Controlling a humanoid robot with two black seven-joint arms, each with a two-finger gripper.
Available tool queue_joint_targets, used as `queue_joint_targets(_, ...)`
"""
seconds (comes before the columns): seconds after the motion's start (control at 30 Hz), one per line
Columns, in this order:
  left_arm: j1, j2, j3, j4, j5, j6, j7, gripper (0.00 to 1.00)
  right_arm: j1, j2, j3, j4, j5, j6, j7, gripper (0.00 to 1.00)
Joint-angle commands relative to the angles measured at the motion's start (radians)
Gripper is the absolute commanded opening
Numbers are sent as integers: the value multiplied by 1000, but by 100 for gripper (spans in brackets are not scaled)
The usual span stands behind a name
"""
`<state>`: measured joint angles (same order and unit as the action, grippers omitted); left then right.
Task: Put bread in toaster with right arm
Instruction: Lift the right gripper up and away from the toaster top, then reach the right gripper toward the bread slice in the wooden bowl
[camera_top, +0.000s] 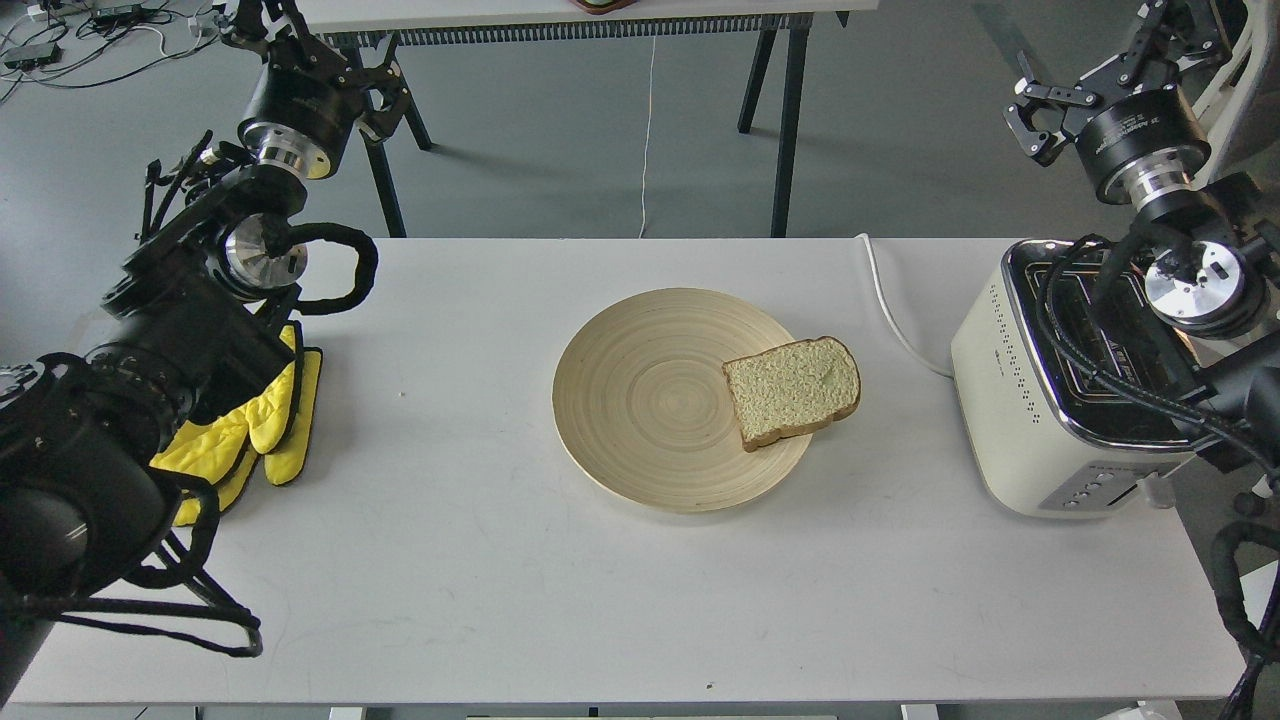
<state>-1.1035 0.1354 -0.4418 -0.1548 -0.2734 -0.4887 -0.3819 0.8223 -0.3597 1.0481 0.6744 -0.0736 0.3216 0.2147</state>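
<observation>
The bread (792, 390) lies flat on the right rim of a round bamboo plate (640, 400), its right end hanging over the edge. At the table's right end stands the cream toaster (1010, 400); its chrome top and slots are partly hidden by my right arm's cables. My right gripper (1035, 120) hangs high at the far right, above and behind the toaster and far from the bread, open and empty. My left gripper (380, 85) is raised at the far left, beyond the table's back edge, open with nothing in it.
A yellow oven mitt (270, 430) lies by the left edge under my left arm. The toaster's white cord (890, 310) runs off the back edge of the white table (450, 560). Another table's black legs (785, 120) stand behind.
</observation>
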Motion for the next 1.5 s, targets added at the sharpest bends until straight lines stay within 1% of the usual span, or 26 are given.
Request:
queue_joint_targets(0.0, 1, 0, 0, 0, -1, 0, -2, 100, -9, 1, -13, 22, 0, -1, -6, 100)
queue_joint_targets(0.2, 1, 4, 0, 6, -1, 0, -3, 100, 1, -1, -43, 31, -3, 4, -15, 100)
queue_joint_targets(0.4, 1, 4, -3, 6, -1, 0, -2, 100, 23, -18, -102, 100, -35, 1, -11, 99)
queue_joint_targets(0.5, 1, 3, -3, 6, -1, 0, -2, 100, 53, -34, -160, 108, -150, -9, -11, 99)
queue_joint_targets(0.63, 1, 0, -2, 6, -1, 0, -2, 100, 69, -59, -249, 155, -329, -70, -11, 99)
queue_joint_targets(0.83, 1, 0, 0, 6, -1, 0, -2, 100, 57, -183, -443, 378, -589, -193, -11, 97)
queue_joint_targets(0.9, 1, 0, -2, 6, -1, 0, -2, 100, 58, -191, -520, 412, -646, -238, -18, 96)
queue_joint_targets(0.97, 1, 0, 0, 6, -1, 0, -2, 100, 60, -185, -588, 419, -689, -285, -47, 95)
queue_joint_targets(1.07, 1, 0, 0, 6, -1, 0, -2, 100, 61, -173, -674, 419, -765, -317, -93, 95)
queue_joint_targets(1.2, 1, -2, 0, 6, -1, 0, -2, 100, 61, -113, -759, 410, -862, -361, -146, 95)
queue_joint_targets(1.4, 1, -2, 0, 6, -1, 0, -2, 100, 70, -99, -818, 404, -908, -371, -235, 95)
queue_joint_targets(1.47, 1, -2, 0, 6, -1, 0, -2, 100, 70, -107, -830, 406, -926, -371, -253, 95)
